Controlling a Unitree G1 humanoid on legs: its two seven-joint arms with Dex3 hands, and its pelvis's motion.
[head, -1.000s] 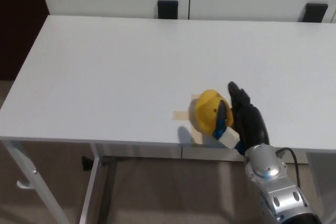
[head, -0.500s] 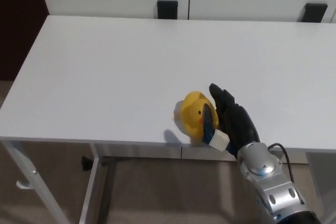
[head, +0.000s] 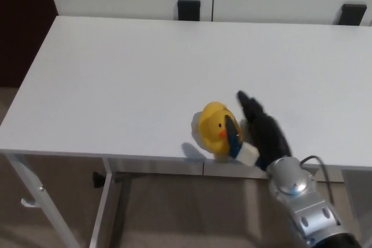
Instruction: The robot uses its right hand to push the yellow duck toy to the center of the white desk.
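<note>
We see the duck [head: 215, 130] near the front edge of the surface [head: 116, 74], not yet at its center. Our right hand [head: 261, 132] touches its side with fingers extended and apart, holding nothing, because pushing needs no grip.

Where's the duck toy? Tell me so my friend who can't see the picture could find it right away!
Start at the big white desk and go to its front edge, a bit right of the middle. The yellow duck toy sits there, right against the robot's black right hand. It is the only bright yellow thing on the desk, round, with a small orange beak.
</note>
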